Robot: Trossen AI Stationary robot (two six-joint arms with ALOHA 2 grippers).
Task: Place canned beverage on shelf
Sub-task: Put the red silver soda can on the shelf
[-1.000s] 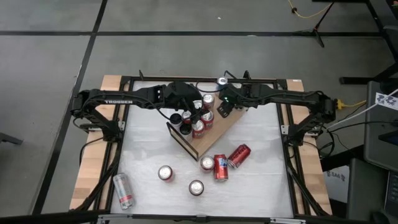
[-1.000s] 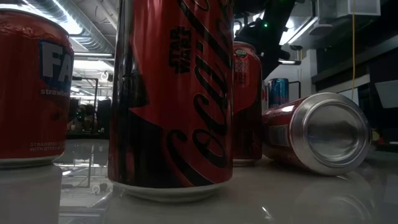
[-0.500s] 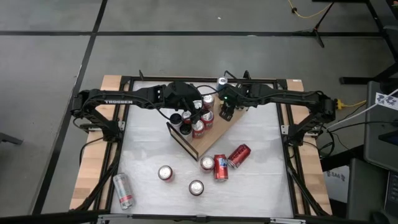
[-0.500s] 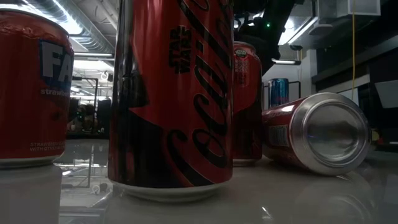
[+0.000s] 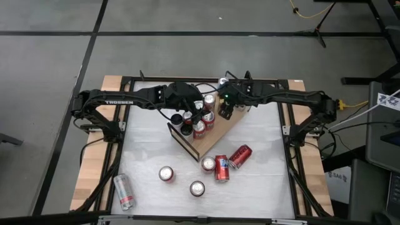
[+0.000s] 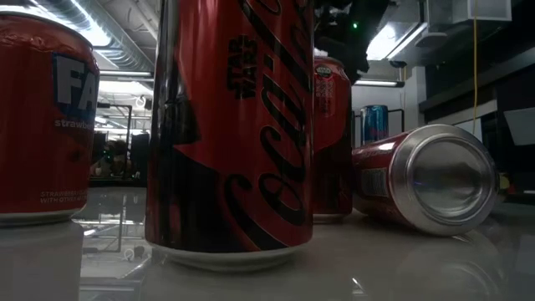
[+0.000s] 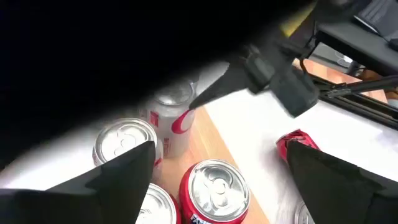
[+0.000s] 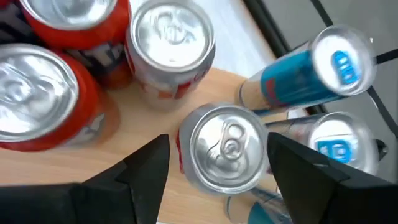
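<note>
The right gripper [image 8: 214,163] hangs with fingers spread, empty, a silver can with red markings upright between them on the flat light-wood shelf [image 5: 215,131]. Only its wrist view shows two blue cans [image 8: 311,71] just beyond that. The left gripper [image 7: 217,165] hovers wide open, empty, above red cans [image 7: 214,190] at the shelf's other end. The low view shows a red can [image 6: 422,180] lying on the white counter [image 5: 262,181]. Compared with a second ago, the right gripper is at about the same height.
</note>
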